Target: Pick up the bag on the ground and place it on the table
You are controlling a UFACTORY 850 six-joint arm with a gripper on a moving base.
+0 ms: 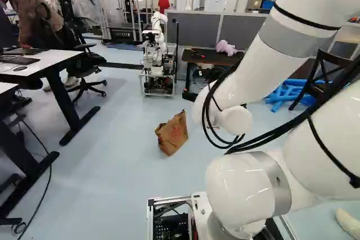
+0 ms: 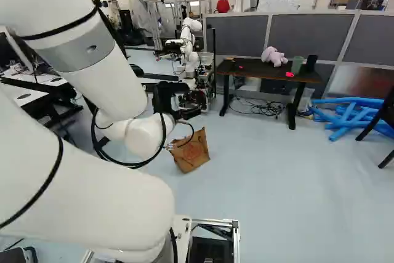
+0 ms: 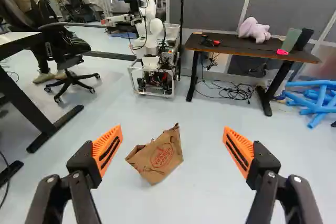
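Observation:
A crumpled brown paper bag (image 1: 172, 133) lies on the floor, and the same bag (image 2: 191, 151) shows just past my gripper (image 2: 178, 114) in the right base view. In the wrist view my gripper (image 3: 172, 148) stands wide open, its orange pads far apart with nothing held. The bag (image 3: 158, 156) appears beyond and between them, nearer the pad on the chair's side, not touched by either. The dark table (image 3: 247, 46) stands farther off against the grey partitions, bearing a pink plush toy, a green cup and a black cup.
Another robot (image 3: 149, 30) stands on a wheeled frame beside the dark table. Cables (image 3: 233, 92) lie under that table, and blue foam tubes (image 2: 351, 115) are heaped to its right. White desks (image 1: 39, 63) and an office chair (image 1: 87, 68) stand at the left of the left base view.

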